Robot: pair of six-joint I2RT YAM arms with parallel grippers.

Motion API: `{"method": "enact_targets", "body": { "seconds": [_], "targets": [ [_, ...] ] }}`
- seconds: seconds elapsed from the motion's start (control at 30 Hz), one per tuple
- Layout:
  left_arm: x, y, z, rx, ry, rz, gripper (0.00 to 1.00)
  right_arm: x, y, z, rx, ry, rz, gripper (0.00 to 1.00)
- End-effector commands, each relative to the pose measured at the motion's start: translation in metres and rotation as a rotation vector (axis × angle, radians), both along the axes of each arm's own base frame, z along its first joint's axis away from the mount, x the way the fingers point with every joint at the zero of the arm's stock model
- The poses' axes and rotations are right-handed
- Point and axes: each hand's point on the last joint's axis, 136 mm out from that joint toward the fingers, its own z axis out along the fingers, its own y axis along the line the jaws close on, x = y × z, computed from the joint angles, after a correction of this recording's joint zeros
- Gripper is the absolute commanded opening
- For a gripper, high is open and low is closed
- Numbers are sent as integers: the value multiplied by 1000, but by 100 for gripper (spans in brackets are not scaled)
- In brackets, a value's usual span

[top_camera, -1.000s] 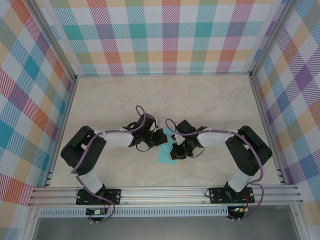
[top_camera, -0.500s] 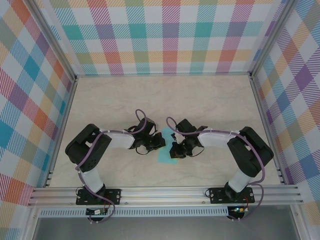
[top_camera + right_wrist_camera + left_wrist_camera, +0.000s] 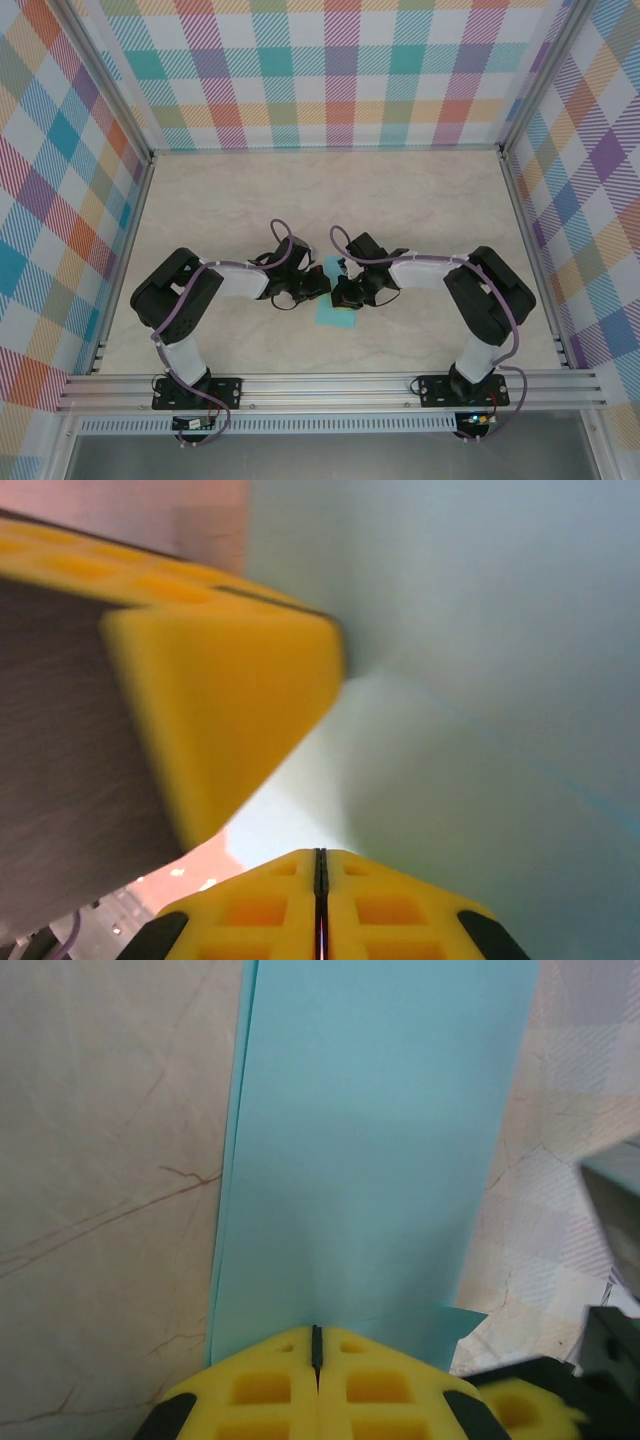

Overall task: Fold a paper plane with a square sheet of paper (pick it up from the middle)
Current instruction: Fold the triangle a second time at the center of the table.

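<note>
- Left gripper [image 3: 316, 1360] is clamped shut, with its yellow pads [image 3: 262, 1390] squeezed together down to a thin seam. The left arm [image 3: 230, 277] is elbow-back, with the forearm reaching low across the table [image 3: 100, 1160].
- Right gripper [image 3: 320, 880] sits just right of the left gripper, almost nose to nose with it. It's closed up too, pads meeting in a hairline.
- The square sheet of paper [image 3: 370, 1140] is teal and looks folded into a long strip. A second layer's edge peeks out along one long side, and a little corner pokes out by the left gripper's tip.
- It lies flat, its middle at the left gripper's tips and paper reaching out to both sides of them. Can't tell if it's actually pinched or just pressed down.
</note>
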Motion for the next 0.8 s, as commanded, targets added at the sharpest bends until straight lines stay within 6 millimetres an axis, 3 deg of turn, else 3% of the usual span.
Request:
{"method": "enact_targets", "body": {
  "seconds": [0.0,0.1,0.37,0.63,0.77],
  "targets": [
    [-13,22,-31,114,44,23,0,-3,-7,-19,-42,30,-22,9],
    [-13,23,-32,124,44,27,0,-11,-14,-28,-68,56,-21,9],
    [-14,29,-39,152,58,47,0,-12,-5,11,34,18,-2,11],
    [-15,30,-43,158,68,57,0,-38,-28,-33,-60,112,-8,11],
    [-15,32,-42,165,68,61,0,-36,-30,-20,-58,82,3,11]
  ]
}}
